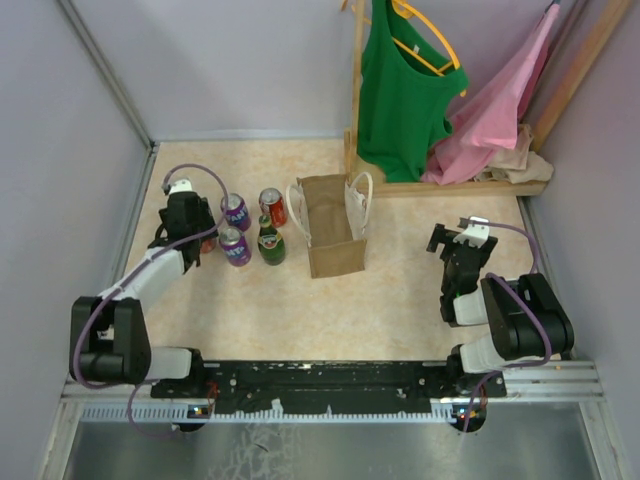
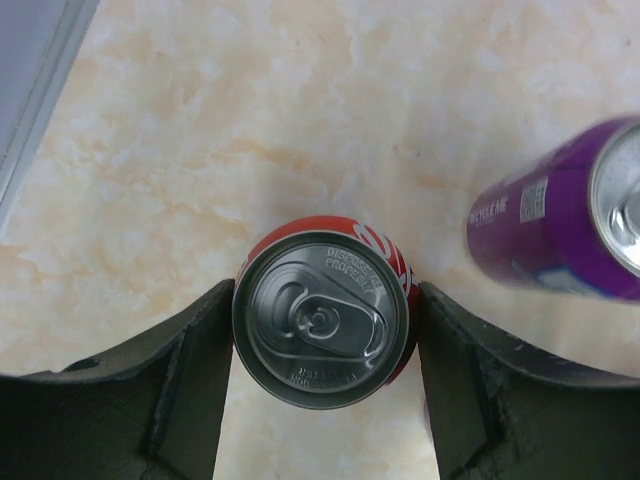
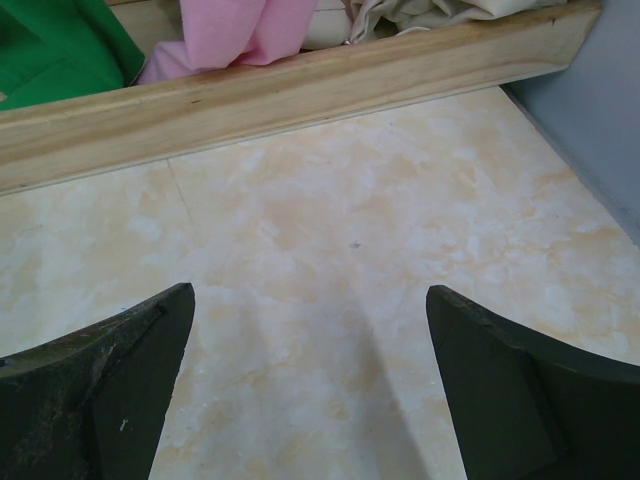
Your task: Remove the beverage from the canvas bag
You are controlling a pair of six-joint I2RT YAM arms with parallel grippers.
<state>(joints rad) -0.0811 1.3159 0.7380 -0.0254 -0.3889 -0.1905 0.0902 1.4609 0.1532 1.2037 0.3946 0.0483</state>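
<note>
While left gripper (image 2: pixel 325 300) grips red beverage can (image 2: pixel 323 325), fingers (image 2: pixel 190 380) touching can wall on both sides, canvas bag (image 1: pixel 333 235) stands upright mid-surface, well to right of that gripper. Can upright, lid toward wrist camera. Purple can (image 2: pixel 560 215) near, to its right. Green bottle (image 1: pixel 270 241) between left gripper and bag. Right gripper (image 3: pixel 310 340) spread wide, holding nothing, over surface (image 3: pixel 330 230) near wooden rack base (image 3: pixel 300 90), well right of bag.

Robot lab booth, plain lilac walls (image 1: pixel 250 70), marbled tabletop (image 1: pixel 400 290), aluminium mounting rail (image 1: pixel 560 378); wooden clothes rack (image 1: pixel 357 90)
</note>
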